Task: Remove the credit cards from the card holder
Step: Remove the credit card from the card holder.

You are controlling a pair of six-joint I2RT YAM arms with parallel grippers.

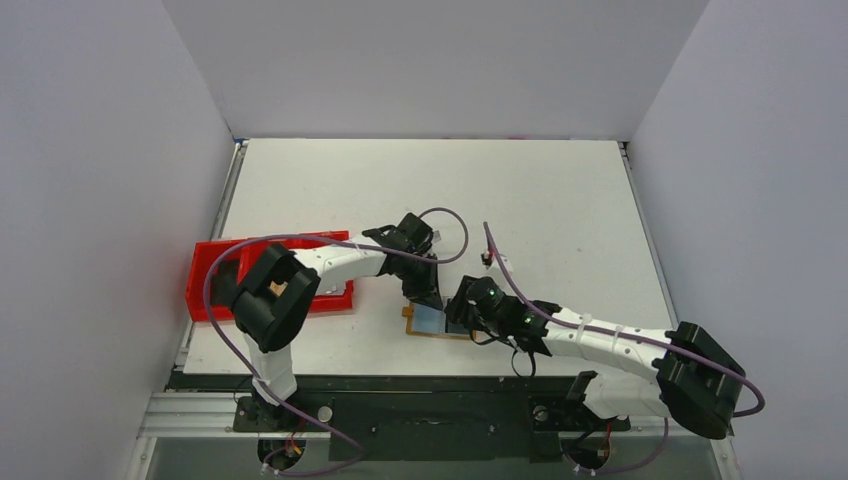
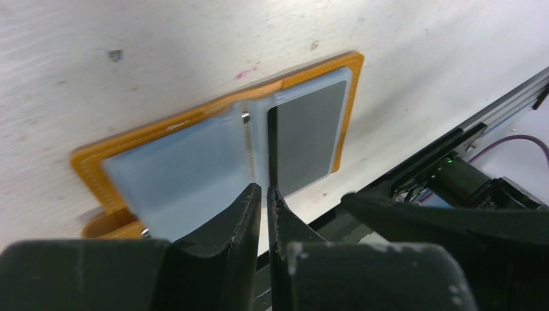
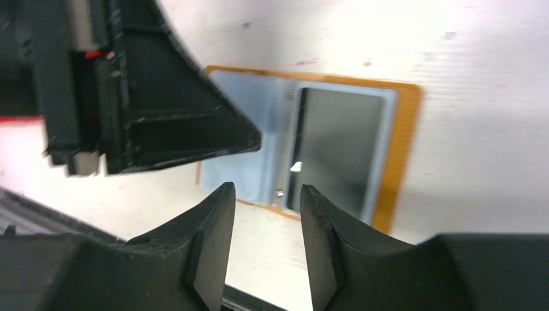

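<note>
Card holder (image 1: 409, 325) is lying open on the white counter (image 1: 450, 190) near my edge, just right of the red tray (image 1: 200, 280). From the top cam, both arms are bent in over it.

Left wrist cam: left fingers (image 2: 249, 207) are nearly pressed together, just a sliver between the tips, right over the holder's fold. Can't tell if they're pinching anything. A grey credit card (image 2: 307, 136) sits in the pocket beside the fold.

Right wrist cam: right fingers (image 3: 213, 227) are spread apart at the holder's edge, holding nothing.
</note>
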